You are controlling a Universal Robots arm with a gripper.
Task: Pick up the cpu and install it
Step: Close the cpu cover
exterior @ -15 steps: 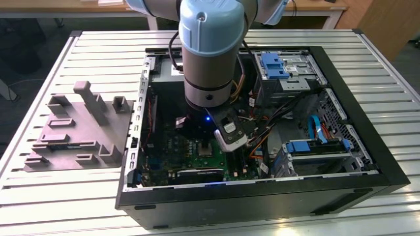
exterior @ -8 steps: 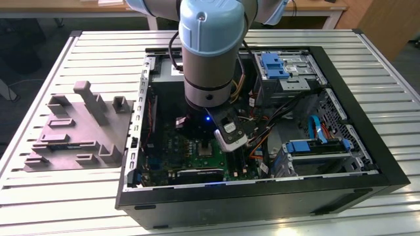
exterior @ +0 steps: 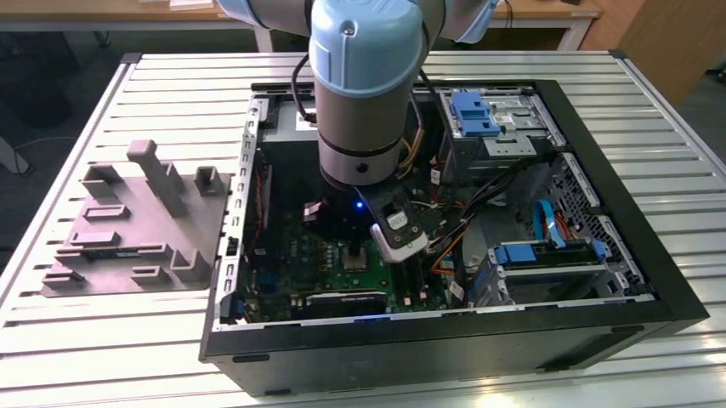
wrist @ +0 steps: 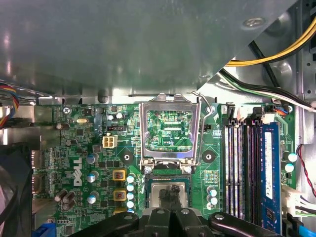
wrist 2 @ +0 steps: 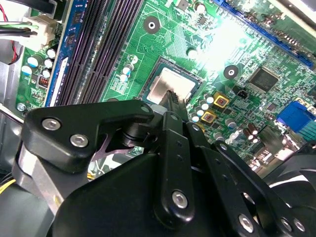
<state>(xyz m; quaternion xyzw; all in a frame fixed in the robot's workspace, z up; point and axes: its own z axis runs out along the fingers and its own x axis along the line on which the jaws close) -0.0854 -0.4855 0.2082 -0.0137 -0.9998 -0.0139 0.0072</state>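
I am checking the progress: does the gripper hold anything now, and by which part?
It holds nothing. The gripper reaches the middle of the chip, which lies in its socket.

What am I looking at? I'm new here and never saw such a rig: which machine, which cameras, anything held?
The machine is a robot arm with a gripper. The exterior view comes from a camera off the arm: the arm reaches down into an open computer case lying on a slatted table, beside a grey moulded fixture. Both wrist views come from cameras on the arm, looking at the green motherboard. The gripper is right at the cpu, which sits in its socket; it is not gripped.
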